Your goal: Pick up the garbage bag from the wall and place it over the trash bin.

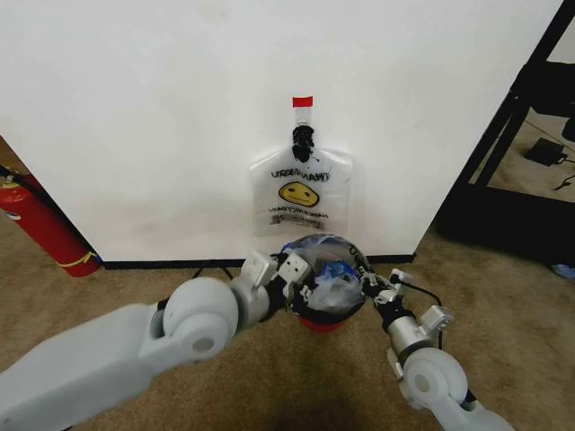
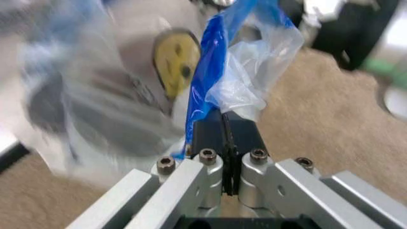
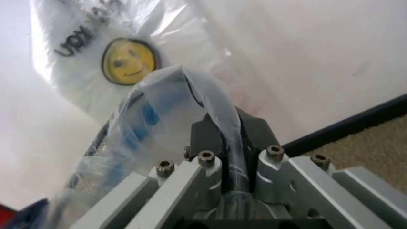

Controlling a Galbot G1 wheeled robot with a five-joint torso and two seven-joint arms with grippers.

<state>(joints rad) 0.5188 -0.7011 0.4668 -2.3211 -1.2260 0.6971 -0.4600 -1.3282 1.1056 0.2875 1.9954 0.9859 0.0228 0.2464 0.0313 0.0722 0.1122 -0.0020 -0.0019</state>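
Garbage bag: the thin translucent garbage bag (image 1: 325, 277) with blue tape on its edges is stretched between the two grippers, bunched over the mouth of the trash bin; its yellow smiley shows in the left wrist view (image 2: 175, 59).
Trash bin: the trash bin (image 1: 328, 316) stands on the carpet near the wall, just in front of the baseboard; only its red base and a little black mesh peep out under the plastic.
Left gripper: the left gripper (image 1: 304, 274) sits at the left rim of the bin, jaws pressed together on a blue-taped edge of the bag (image 2: 207, 90).
Right gripper: the right gripper (image 1: 373, 287) sits at the right rim of the bin, jaws pinching a fold of the same plastic (image 3: 226, 129).
Wall: the white wall (image 1: 162, 117) with a black baseboard fills the far side; a black hook (image 1: 301, 142) under a strip of red tape (image 1: 303, 101) is on it.
Second bag: a similar smiley bag (image 1: 299, 193) hangs flat from that hook, its print mirrored, directly beyond the bin.
Fire extinguisher: a red fire extinguisher (image 1: 40, 224) leans at the far left by the wall's end.
Floor: brown carpet (image 1: 503, 296).
Shelf: a black shelf frame (image 1: 512, 117) stands at the far right.
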